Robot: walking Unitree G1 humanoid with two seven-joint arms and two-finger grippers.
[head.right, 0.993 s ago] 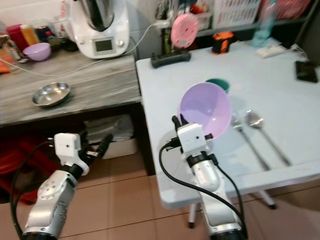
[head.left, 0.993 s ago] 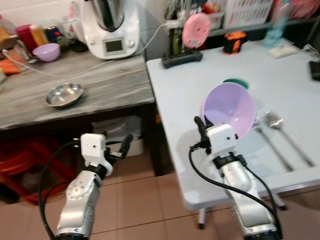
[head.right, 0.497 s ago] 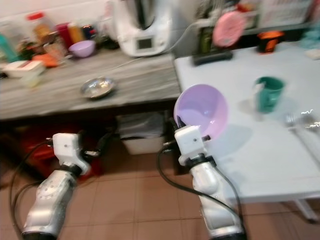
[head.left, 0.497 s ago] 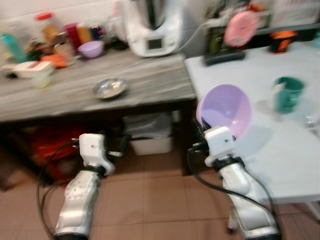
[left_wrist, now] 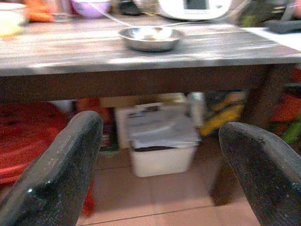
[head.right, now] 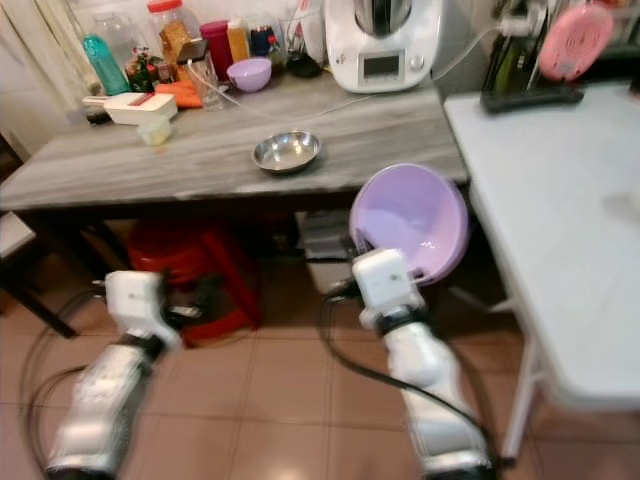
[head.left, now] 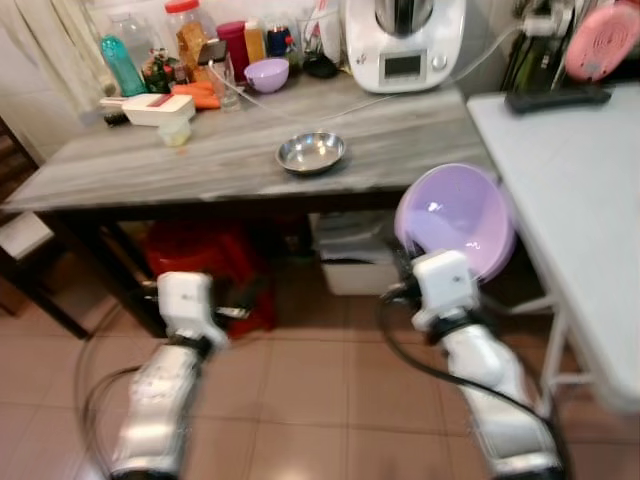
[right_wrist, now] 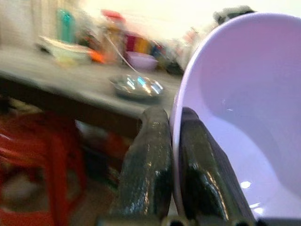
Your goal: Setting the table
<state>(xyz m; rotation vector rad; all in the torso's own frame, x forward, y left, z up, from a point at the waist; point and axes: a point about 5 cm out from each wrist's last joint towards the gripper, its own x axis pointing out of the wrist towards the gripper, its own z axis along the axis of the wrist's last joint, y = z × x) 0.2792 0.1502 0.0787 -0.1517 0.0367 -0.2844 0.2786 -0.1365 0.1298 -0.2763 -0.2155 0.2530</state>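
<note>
the right gripper (right_wrist: 171, 155) pinches the rim of a purple bowl (head.left: 455, 220), one finger on each side of the wall, holding it tilted up in the air near the wooden counter (head.left: 230, 160) and left of the white table (head.left: 580, 180). a steel bowl (head.left: 311, 152) sits on the counter. the left gripper (left_wrist: 160, 155) hangs at about table height, fingers spread wide.

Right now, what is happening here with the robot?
The right gripper is pinching the rim of a large lilac plastic bowl, holding it tilted in front of the robot, between the grey wooden counter and the white table. The left gripper is open and holds nothing, at about table height before the counter. A small steel bowl sits on the counter.
</note>
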